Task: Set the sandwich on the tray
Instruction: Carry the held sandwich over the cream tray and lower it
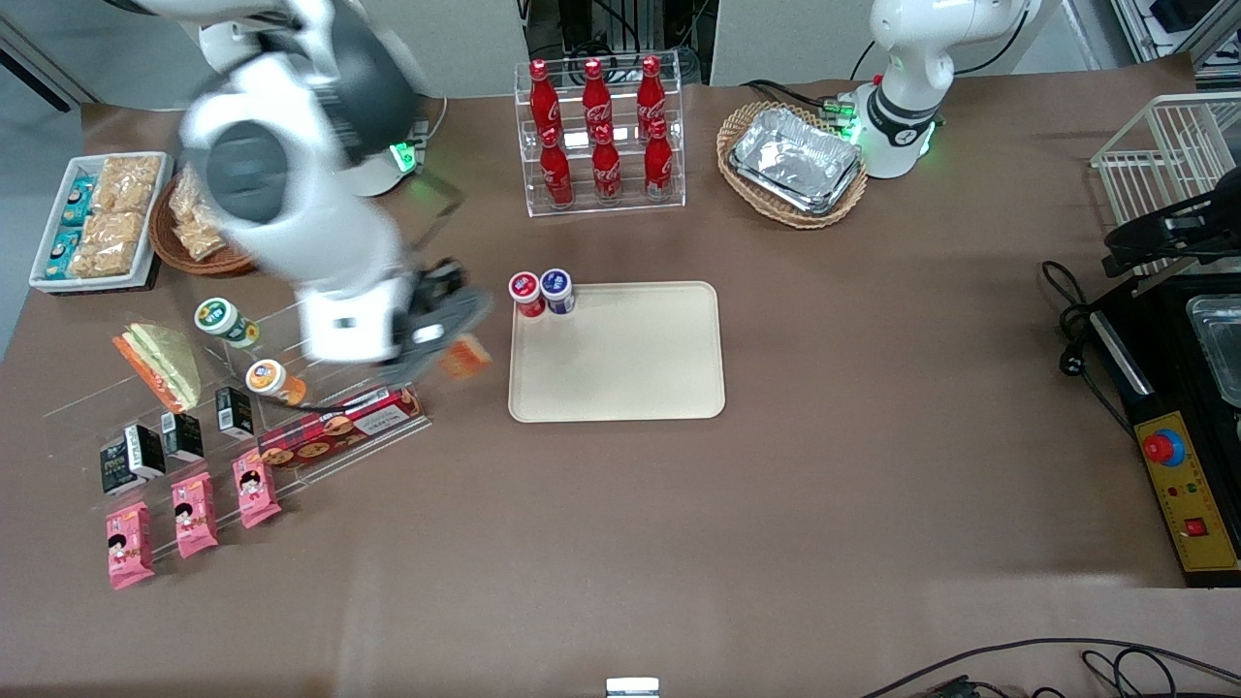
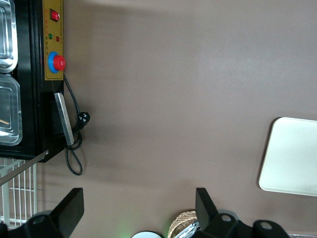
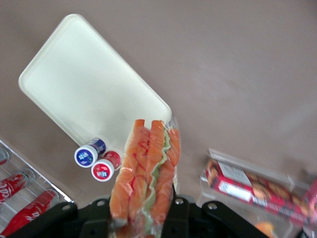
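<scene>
gripper (image 1: 456, 354) clamps one sandwich (image 3: 146, 173), held above the table just beside the tray (image 1: 630, 388) | one tray, carrying two capped cups (image 1: 543, 291) at its corner | six cola bottles (image 1: 601, 136) in rack | one second sandwich (image 1: 165, 364) on the shelf

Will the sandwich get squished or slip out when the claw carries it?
Probably a bit squishy: the sandwich is soft bread and filling in thin clear wrap. The shiny wrap might be slippery, though the claw holds it, lifted beside the tray. It looks light and should lie flat, not roll.
</scene>
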